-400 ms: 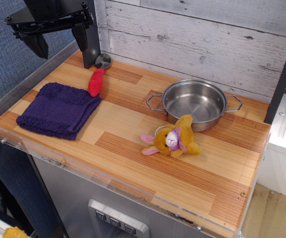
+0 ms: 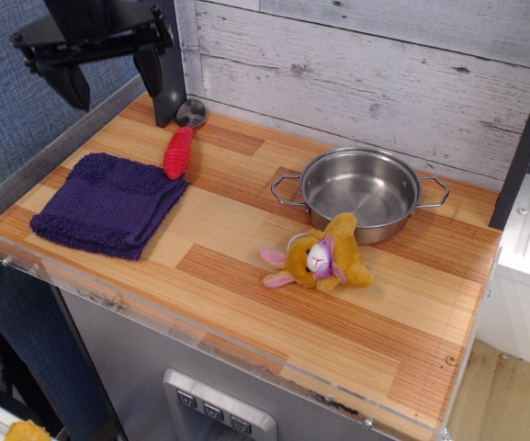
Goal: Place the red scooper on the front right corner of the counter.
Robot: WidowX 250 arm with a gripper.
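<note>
Red scooper (image 2: 181,145) by rear wall, bowl rearward, handle frontward, claw (image 2: 108,81) spread

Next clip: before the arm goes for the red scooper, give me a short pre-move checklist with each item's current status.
1. Pincer open and holding nothing: ok, jaws spread, raised above the back left of the counter.
2. Red scooper reachable: ok, it lies flat at the back left, unheld.
3. Handle free to grasp: cannot tell, its lower end meets the purple cloth.
4. Front right corner free: ok, bare wood there.
5. Path across: not ok if kept low, since the pot and plush toy sit mid-counter.
</note>
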